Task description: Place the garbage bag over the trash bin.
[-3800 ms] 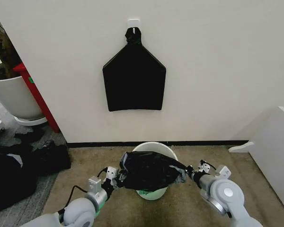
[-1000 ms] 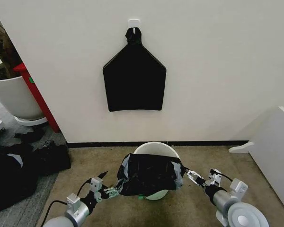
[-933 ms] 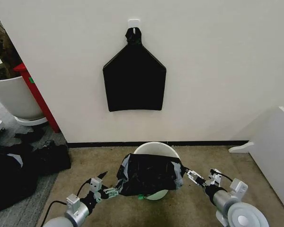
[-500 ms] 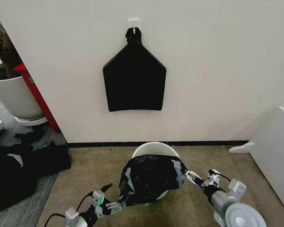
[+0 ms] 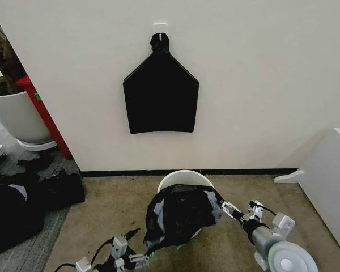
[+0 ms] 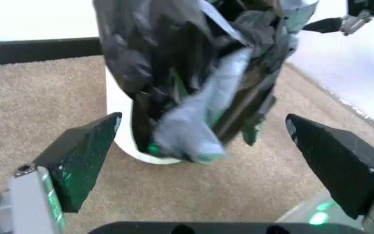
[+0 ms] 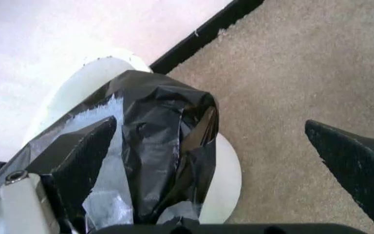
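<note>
While the left pincer [image 5: 137, 260] is held well above the carpet, its jaws spread wide, nothing sits between them; the garbage bag's [image 5: 178, 212] lower left edge hangs just beyond. Garbage bag: crumpled black, draped over the near rim and front of the trash bin [image 5: 184, 178], far rim bare. Bin stands on carpet by the wall. Right pincer [image 5: 222, 206] at the bag's right edge, jaws wide in wrist view, grip on plastic unclear
</note>
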Available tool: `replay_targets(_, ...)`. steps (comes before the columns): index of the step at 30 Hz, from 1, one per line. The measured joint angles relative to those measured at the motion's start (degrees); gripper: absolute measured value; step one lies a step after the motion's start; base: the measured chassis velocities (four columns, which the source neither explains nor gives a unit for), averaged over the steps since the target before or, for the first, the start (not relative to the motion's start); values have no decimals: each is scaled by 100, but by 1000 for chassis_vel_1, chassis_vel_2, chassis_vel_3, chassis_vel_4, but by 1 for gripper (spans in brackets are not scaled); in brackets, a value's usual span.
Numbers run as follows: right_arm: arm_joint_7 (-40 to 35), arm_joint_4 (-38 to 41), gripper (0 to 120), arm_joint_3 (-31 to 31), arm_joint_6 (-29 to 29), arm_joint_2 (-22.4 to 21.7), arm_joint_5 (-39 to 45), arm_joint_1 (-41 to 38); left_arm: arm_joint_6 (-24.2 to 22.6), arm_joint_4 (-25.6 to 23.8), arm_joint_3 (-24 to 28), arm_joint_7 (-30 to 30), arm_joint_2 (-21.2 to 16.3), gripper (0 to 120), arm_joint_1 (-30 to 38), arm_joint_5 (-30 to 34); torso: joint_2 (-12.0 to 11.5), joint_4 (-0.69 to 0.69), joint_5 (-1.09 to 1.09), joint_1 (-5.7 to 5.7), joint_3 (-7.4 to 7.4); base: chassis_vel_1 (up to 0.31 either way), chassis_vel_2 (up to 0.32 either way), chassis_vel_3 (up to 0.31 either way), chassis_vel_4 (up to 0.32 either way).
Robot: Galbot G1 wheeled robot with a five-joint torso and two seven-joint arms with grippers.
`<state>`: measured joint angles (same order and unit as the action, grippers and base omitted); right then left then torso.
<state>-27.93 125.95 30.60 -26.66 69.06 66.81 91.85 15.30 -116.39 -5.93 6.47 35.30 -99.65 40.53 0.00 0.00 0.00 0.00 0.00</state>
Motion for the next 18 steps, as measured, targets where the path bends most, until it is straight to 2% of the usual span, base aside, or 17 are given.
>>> replay_targets(6,-8,32,100,21,4,4,0,22,123,-128,-516,-34,242,100,-354,186,0,0,1,0,0,0,0,0,0)
replay_targets(9,-8,35,100,23,5,2,-1,18,124,-122,-585,-104,322,100,-343,284,0,1,1,0,0,0,0,0,0)
replay_targets(13,-9,48,100,27,15,-8,0,4,80,-62,-538,-275,430,100,-43,423,0,0,0,0,0,0,0,0,0)
replay_targets(16,-11,73,100,26,17,-8,-2,21,-10,-185,-469,-335,403,100,82,441,0,1,-1,0,1,0,0,0,0)
replay_targets(18,-11,111,100,27,18,-6,-2,52,-187,-483,-399,-446,282,100,195,521,0,0,0,0,1,0,0,0,0)
